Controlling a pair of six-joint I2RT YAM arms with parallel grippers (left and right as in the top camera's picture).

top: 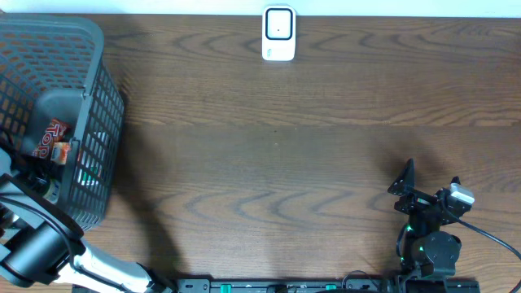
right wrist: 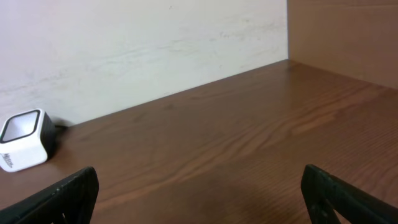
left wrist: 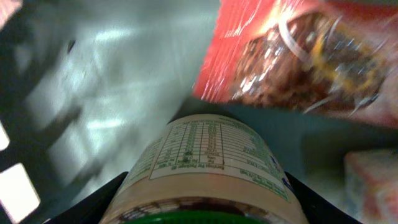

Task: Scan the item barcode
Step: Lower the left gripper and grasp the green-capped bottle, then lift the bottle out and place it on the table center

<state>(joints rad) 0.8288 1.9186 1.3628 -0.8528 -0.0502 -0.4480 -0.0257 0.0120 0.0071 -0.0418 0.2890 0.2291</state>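
table (top: pixel 285 163): brown wood, under both grippers. basket (top: pixel 104 122): grey mesh, standing around the left gripper (left wrist: pixel 208 205), which reaches down into it. left gripper: jaws on either side of the jar (left wrist: pixel 211 155), close against its sides; whether they press on it cannot be told. right gripper (right wrist: pixel 199 199): jaws wide, nothing between them, well up over bare wood, well apart from the basket. red packet (left wrist: pixel 292 56): just beyond the left gripper, past the jar's far end. jar: the item, in the basket between the left jaws, green lid toward the wrist, printed label facing up. scanner (top: pixel 278 32): white, far ahead of the right gripper and to its left, by the table's back edge. step in hand, judged: taking hold of the jar. next move, judged: a firm hold, a lift clear of the basket wall, then the barcode turned to the scanner's window; no barcode shows here.
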